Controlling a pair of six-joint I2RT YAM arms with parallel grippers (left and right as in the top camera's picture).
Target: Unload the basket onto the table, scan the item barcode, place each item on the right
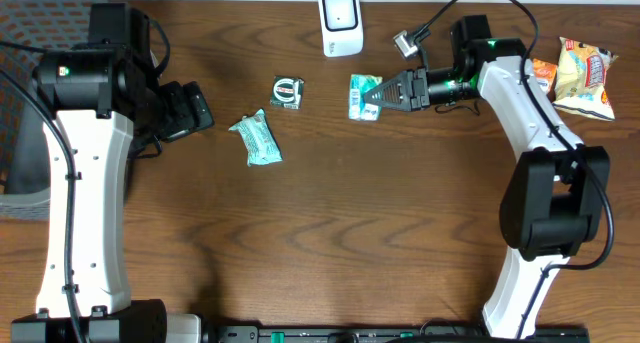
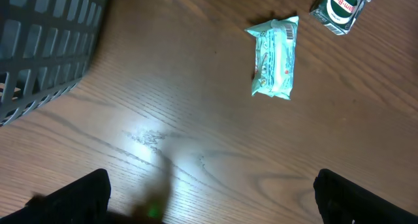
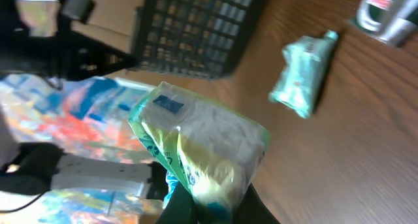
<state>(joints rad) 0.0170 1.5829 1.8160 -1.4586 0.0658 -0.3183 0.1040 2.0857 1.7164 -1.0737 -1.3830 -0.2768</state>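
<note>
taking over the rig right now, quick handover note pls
left gripper: open, empty, over the table, left of the teal bar.
right gripper: fingers shut on the green packet, close to the white scanner.
Done: packet gripped.
Left: turn its barcode to the scanner; nothing shows a scan yet.

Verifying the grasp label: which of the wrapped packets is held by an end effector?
The green-and-white packet just below the white scanner, clamped in the right end effector. The teal packet and the round-labelled one lie loose on the table.
</note>
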